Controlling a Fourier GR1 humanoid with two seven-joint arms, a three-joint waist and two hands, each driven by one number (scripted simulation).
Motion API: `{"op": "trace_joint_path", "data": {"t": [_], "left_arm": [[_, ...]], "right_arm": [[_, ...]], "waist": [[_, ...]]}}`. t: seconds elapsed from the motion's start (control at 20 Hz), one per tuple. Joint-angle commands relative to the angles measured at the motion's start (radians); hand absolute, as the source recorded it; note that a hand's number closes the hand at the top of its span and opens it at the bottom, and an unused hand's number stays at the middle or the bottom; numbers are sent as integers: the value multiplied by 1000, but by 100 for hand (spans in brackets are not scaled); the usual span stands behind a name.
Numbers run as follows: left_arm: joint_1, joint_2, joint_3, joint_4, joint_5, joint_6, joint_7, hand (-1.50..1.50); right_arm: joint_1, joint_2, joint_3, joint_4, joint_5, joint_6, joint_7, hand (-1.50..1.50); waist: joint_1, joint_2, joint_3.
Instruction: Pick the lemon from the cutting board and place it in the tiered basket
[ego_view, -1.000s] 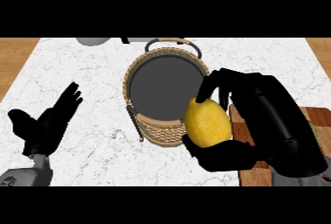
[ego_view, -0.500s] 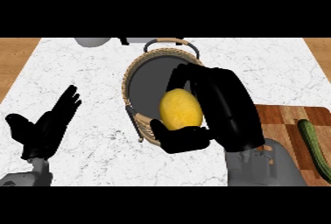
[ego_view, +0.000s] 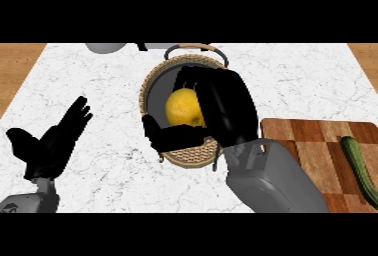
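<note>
We see the right hand (ego_view: 221, 107) curled round the lemon (ego_view: 184, 107), fingers along its right side and over its top, thumb crossing beneath it; the hand holds the fruit over the dark inside of the tiered basket (ego_view: 156, 82), whose woven rim shows at the left and again below the thumb; whether the lemon touches the basket's floor we cannot tell. The grey right forearm (ego_view: 269, 180) rises from the lower edge, just beside the wooden cutting board (ego_view: 314, 142) at the right; on the board lies a green cucumber (ego_view: 359, 167), well apart from the lemon. At the lower left the left hand (ego_view: 52, 142) rests open, fingers straight and pointing up, holding nothing, above the white marble counter (ego_view: 295, 75).
</note>
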Motion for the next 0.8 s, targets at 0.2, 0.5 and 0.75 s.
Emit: {"op": "trace_joint_path", "data": {"t": [0.2, 0.5, 0.75], "left_arm": [[26, -21, -15, -52, -20, 5, 17, 0], [-22, -12, 18, -50, -16, -4, 65, 0], [-16, -31, -7, -100, -19, 2, 115, 0]], "right_arm": [[-53, 11, -7, 244, -5, -359, -121, 150], [-101, 10, -1, 331, -23, -346, -160, -150], [-181, 10, 19, 354, -135, -429, -119, -150]], "waist": [[17, 9, -3], [7, 7, -3], [17, 7, -3]]}}
